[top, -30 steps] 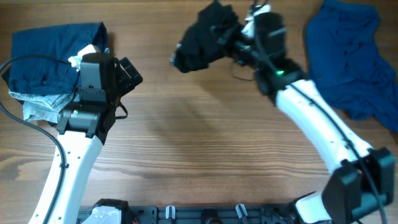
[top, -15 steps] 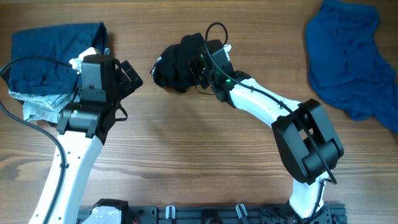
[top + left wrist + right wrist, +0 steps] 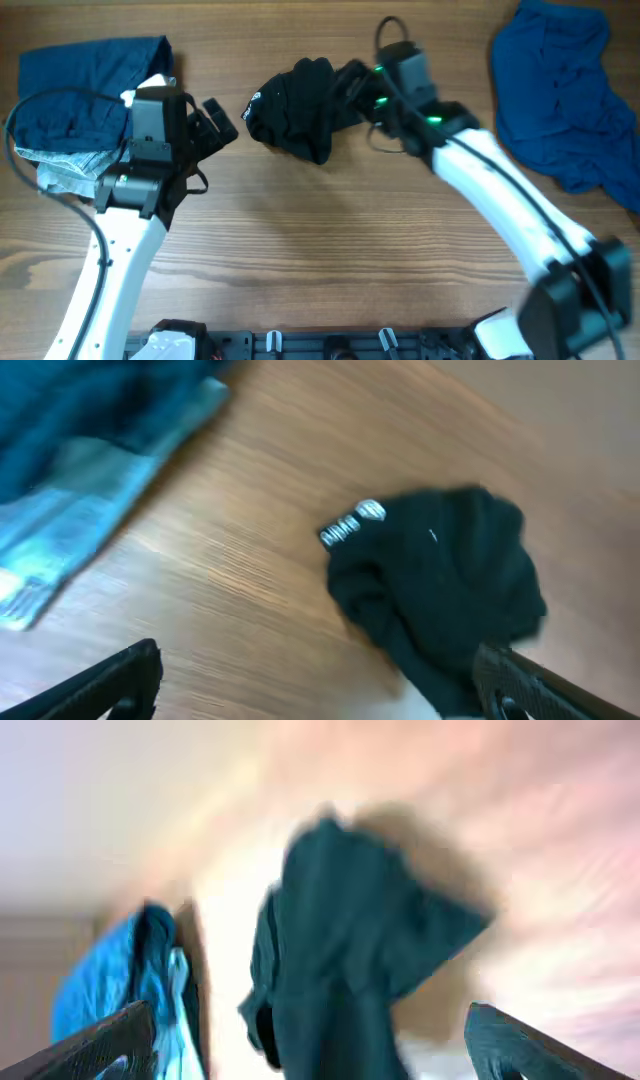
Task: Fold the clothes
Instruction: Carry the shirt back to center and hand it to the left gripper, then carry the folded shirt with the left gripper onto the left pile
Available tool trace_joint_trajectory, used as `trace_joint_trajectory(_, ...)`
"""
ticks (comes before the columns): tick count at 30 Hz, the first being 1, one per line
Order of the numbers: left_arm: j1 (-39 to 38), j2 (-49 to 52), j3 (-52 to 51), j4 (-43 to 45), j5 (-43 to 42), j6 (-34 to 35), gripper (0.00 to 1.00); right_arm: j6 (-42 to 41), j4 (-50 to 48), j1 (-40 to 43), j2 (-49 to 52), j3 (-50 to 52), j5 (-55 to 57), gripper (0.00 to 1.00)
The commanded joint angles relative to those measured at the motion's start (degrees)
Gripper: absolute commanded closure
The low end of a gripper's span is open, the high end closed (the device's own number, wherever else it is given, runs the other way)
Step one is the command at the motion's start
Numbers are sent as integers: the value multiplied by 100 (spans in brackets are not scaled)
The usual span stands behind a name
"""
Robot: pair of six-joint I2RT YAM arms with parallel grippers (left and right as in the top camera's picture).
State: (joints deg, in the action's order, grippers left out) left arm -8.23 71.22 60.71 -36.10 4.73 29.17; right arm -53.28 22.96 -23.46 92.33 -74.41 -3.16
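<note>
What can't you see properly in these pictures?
Lettering on the black garment: blurred in left wrist view, too small overhead.
Right end effector: dark against the cloth overhead, so its outline is unclear.
Right wrist view: everything smeared by blur.
Right-hand blue garment: cut by overhead's edge.

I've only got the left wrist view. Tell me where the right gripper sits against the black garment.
Observer: Overhead, the right gripper is at the black garment's right edge, well above it, not touching.
Operator: Report its jaws.
Observer: Its own wrist view is blurred, but both fingers stand wide apart: open.
Operator: Name what lies beyond that arm.
Observer: A crumpled blue garment at the table's far right corner.
</note>
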Motion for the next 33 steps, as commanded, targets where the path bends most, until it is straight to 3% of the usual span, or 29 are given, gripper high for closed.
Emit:
trace_joint_trajectory(1, -452, 535, 17, 120, -756, -1202, 0, 1445, 74, 767, -651, -90, 122, 0)
trace_joint_trajectory(6, -1377, 1381, 17, 503, -769, -2776, 0, 2398, 396, 2022, -761, -90, -1220, 0)
trace_joint_trajectory(11, -2529, 2017, 17, 1552, 914, -4124, 0, 2640, 828, 2754, -743, -90, -1493, 0)
trace_joint_trajectory(16, -2955, 2815, 17, 2234, 1878, -5257, 0, 2669, 903, 2785, -743, -90, -1475, 0)
trace_joint_trajectory(20, -2953, 3351, 24, 2684, 2302, -5565, 0, 2651, 905, 2785, -743, -90, -1473, 0)
trace_joint_trajectory(28, -2747, 3770, 28, 3709, 2555, -5552, 0, 2632, 966, 2782, -743, -90, -1491, 0)
trace_joint_trajectory(30, -2750, 3823, 28, 3576, 2474, -5552, 3, 2629, 988, 2782, -743, -90, -1491, 0)
trace_joint_trajectory(33, -2750, 4004, 28, 3506, 2430, -5556, 17, 2629, 984, 2782, -743, -90, -1491, 0)
